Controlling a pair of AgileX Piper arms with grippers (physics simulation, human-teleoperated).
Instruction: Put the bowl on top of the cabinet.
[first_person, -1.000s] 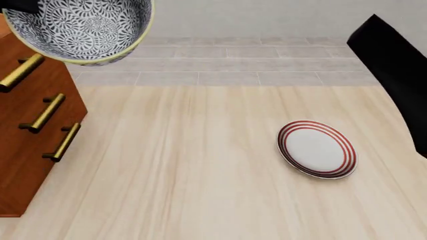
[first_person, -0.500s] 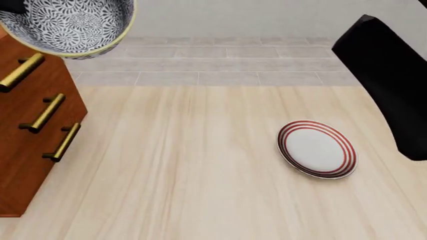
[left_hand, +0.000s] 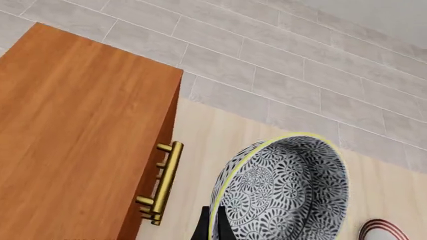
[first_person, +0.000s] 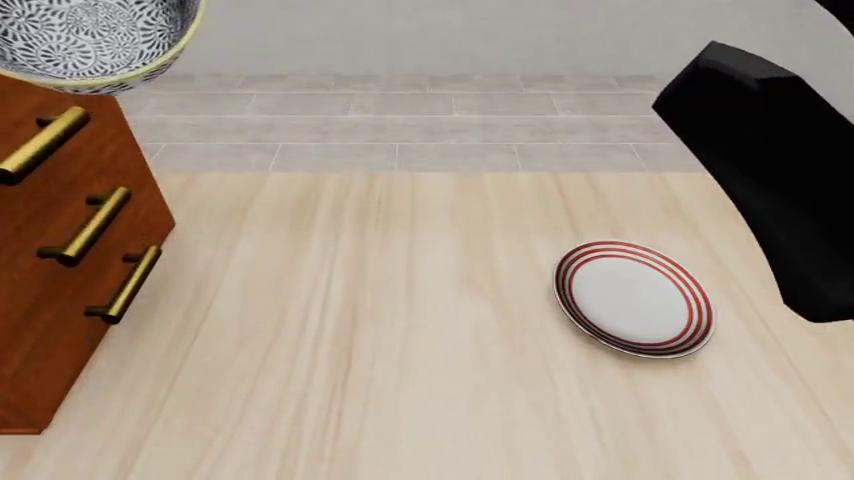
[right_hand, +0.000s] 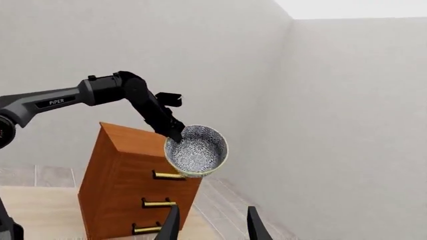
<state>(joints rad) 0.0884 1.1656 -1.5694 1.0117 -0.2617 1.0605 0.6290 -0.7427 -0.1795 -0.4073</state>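
The left gripper (right_hand: 175, 135) pinches the rim of the deep black-and-white floral bowl (right_hand: 195, 151), tilted in the air beside the reddish-brown wooden cabinet's (right_hand: 130, 185) top front edge, presumably to clear it, while the right gripper (right_hand: 212, 225) idles, fingers apart.

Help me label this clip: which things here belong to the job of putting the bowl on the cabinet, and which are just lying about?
Part of the job:
- bowl, held tilted in the left claw, up by the cabinet's top front edge
- cabinet

Just lying about:
- plate with red rings, on the table
- right claw, open and holding nothing
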